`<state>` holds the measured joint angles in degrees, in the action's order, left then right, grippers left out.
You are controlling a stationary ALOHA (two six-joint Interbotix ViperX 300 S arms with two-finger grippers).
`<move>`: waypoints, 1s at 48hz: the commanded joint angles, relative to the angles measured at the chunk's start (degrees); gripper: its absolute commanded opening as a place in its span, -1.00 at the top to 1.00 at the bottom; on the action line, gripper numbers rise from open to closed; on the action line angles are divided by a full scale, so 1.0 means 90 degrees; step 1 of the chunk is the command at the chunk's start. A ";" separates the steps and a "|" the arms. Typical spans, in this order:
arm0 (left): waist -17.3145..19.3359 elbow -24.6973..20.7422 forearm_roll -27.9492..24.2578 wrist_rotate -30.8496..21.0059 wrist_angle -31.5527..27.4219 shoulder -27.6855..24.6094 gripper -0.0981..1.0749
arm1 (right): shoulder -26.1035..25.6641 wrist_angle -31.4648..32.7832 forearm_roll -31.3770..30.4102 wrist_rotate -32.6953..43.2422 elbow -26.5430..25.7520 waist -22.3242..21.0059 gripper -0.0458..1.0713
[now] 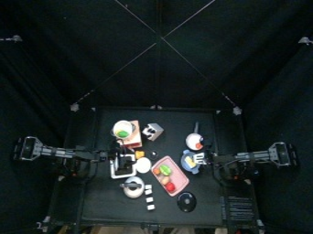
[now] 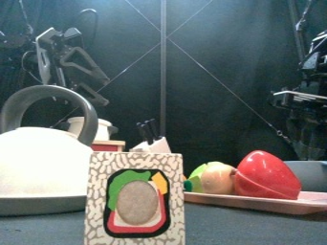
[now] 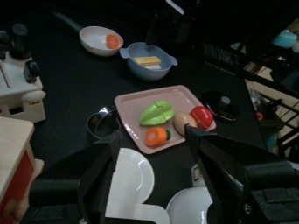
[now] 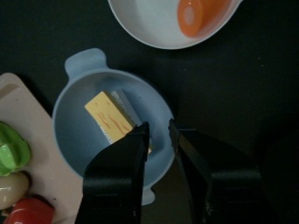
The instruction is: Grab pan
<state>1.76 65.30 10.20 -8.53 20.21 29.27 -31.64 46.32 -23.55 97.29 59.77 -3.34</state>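
The pot [image 4: 100, 109] is light blue with two small handles and holds a yellow slab of butter [image 4: 114, 115]. My right gripper [image 4: 159, 150] hangs straight over it, open. From above, the pot [image 1: 192, 162] sits at the table's right, where the right arm comes in. The pot [image 3: 149, 59] also shows in the left wrist view. My left gripper [image 3: 163, 175] is open and holds nothing, above white dishware.
A white long-handled pan [image 4: 176, 17] with an orange piece lies just beyond the blue pot. A pink tray [image 3: 163, 109] of toy vegetables and a small black lid [image 3: 219, 105] lie nearby. A white kettle [image 2: 45, 158] and a printed box [image 2: 134, 196] stand in front.
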 commanded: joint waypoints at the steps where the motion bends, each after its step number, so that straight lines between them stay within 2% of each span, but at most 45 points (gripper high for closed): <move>1: 0.0010 -0.0078 0.0000 0.0010 0.0029 0.0010 -0.77 | -0.0156 -0.0020 -0.0098 -0.0010 -0.0195 -0.0156 -0.29; 10: 0.0010 -0.0088 0.0000 0.0010 0.0029 0.0010 -0.77 | -0.0459 0.0107 -0.0488 -0.0010 -0.0166 -0.0771 -0.28; 20: 0.0010 -0.0078 0.0000 0.0010 0.0029 0.0020 -0.77 | -0.0430 0.0010 -0.1299 -0.0029 0.0039 -0.2129 -0.28; 27: 0.0010 -0.0078 -0.0010 0.0010 0.0029 0.0010 -0.77 | -0.0273 -0.0674 -0.1621 -0.0332 0.0283 -0.2881 -0.30; 33: 0.0010 -0.0078 0.0000 0.0010 0.0029 0.0020 -0.77 | -0.0088 -0.1504 -0.1494 -0.0586 0.0498 -0.3496 -0.30; 40: 0.0010 -0.0078 0.0000 0.0010 0.0029 0.0010 -0.77 | 0.0078 -0.2031 -0.1543 -0.0596 0.0674 -0.3887 -0.30; 48: 0.0010 -0.0078 0.0000 0.0010 0.0029 0.0020 -0.76 | 0.0254 -0.2217 -0.1709 -0.0586 0.0742 -0.3945 -0.30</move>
<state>1.76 65.30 10.20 -8.44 20.21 29.27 -29.88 27.16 -38.41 92.11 66.88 -38.58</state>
